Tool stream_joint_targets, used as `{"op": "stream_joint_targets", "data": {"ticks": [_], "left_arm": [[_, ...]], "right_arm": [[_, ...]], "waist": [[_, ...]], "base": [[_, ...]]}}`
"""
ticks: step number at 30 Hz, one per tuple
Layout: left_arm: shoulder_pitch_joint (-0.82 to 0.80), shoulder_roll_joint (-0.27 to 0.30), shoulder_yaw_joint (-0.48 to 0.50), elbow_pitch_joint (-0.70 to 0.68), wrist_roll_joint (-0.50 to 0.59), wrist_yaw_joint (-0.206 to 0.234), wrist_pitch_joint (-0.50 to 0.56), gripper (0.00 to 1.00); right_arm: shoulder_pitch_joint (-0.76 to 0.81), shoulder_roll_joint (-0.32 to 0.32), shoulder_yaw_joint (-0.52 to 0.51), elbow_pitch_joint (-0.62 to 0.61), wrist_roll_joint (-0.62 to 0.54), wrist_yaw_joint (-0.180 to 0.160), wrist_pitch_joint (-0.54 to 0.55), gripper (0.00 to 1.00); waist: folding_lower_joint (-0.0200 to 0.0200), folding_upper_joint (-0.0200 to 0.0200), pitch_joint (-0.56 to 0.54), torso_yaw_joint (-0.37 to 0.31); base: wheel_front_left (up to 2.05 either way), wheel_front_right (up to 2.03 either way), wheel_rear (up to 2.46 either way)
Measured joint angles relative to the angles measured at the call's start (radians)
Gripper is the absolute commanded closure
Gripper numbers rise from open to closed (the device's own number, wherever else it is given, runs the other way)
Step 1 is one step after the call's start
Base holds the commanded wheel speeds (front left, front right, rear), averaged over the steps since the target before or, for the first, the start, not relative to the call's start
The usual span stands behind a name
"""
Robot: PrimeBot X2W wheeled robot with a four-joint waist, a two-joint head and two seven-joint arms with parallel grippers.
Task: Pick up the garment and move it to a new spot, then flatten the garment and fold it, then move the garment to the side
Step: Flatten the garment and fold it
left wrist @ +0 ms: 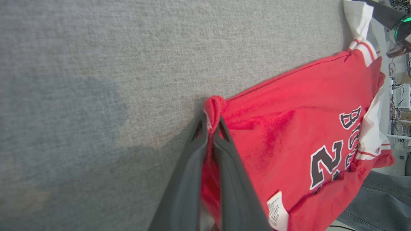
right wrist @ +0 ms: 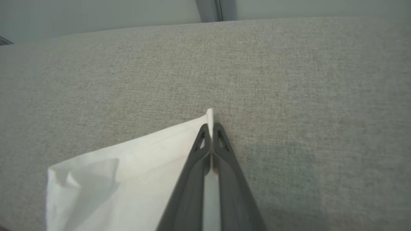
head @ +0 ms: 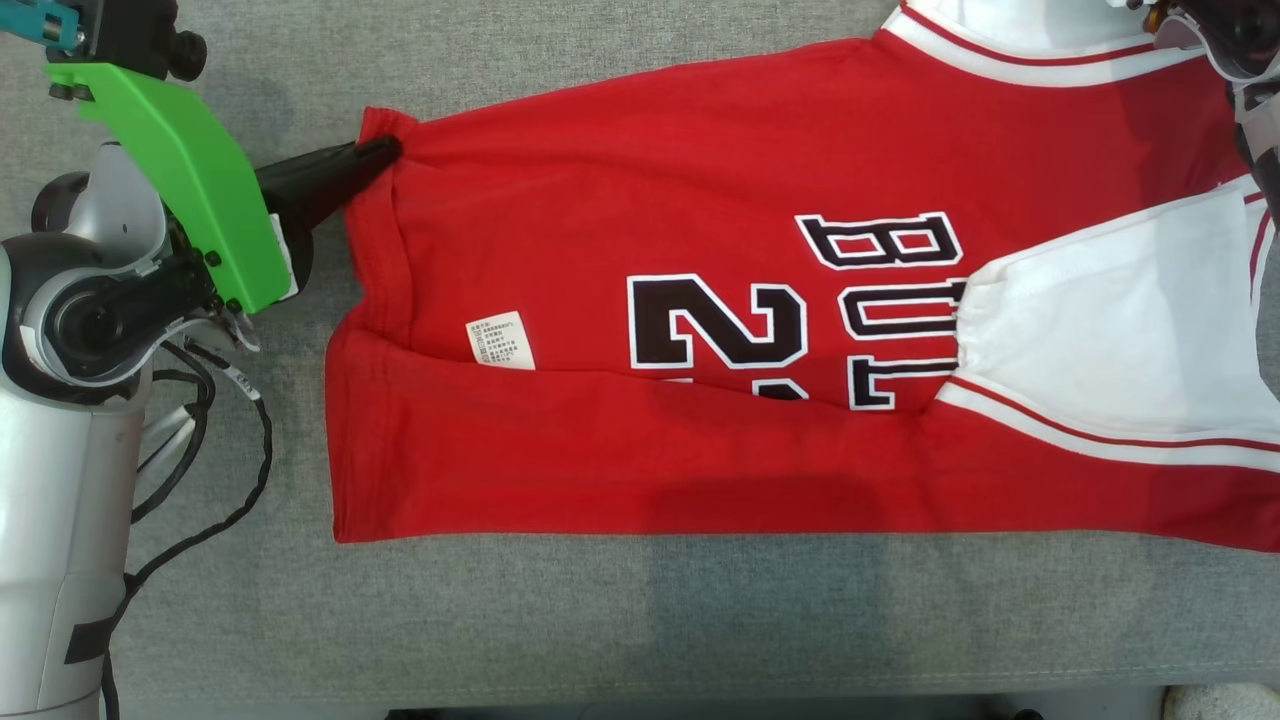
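garment (head: 640,460): red jersey spread across frame centre on grey surface (head: 600,620) | left gripper (head: 385,152): we clamp hem corner (left wrist: 214,104), upper left | right gripper (right wrist: 210,128): we clamp white sleeve edge (right wrist: 128,166), apparently to stretch cloth flat

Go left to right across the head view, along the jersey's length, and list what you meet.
green bracket → left gripper, shut on a corner of the red jersey → white care label → black number → black lettering → white sleeve

The right claw (right wrist: 211,128) pinches a white garment corner (right wrist: 135,170) over grey cloth (right wrist: 289,80).
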Motion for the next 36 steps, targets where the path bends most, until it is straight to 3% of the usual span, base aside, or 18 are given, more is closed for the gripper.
{"op": "stream_joint_targets", "data": {"ticks": [9,17,36], "left_arm": [[-0.002,0.008,0.028,0.029,0.008,-0.001,-0.036,1.0],[0.0,0.014,0.06,0.059,0.016,-0.009,-0.087,1.0],[0.157,0.012,0.087,0.147,0.016,-0.02,-0.208,1.0]], "right_arm": [[0.0,0.036,-0.007,-0.017,0.019,0.035,-0.058,1.0],[0.007,0.019,-0.051,-0.031,0.062,0.053,-0.127,1.0],[0.236,0.021,-0.063,-0.067,0.132,0.08,-0.277,1.0]], "waist": [[0.0,0.0,-0.017,-0.016],[0.0001,0.0,-0.053,-0.04],[0.0,0.0,-0.218,-0.097]], "base": [[0.0,0.0,0.0],[0.0,0.0,0.0],[0.0,0.0,0.0]]}}
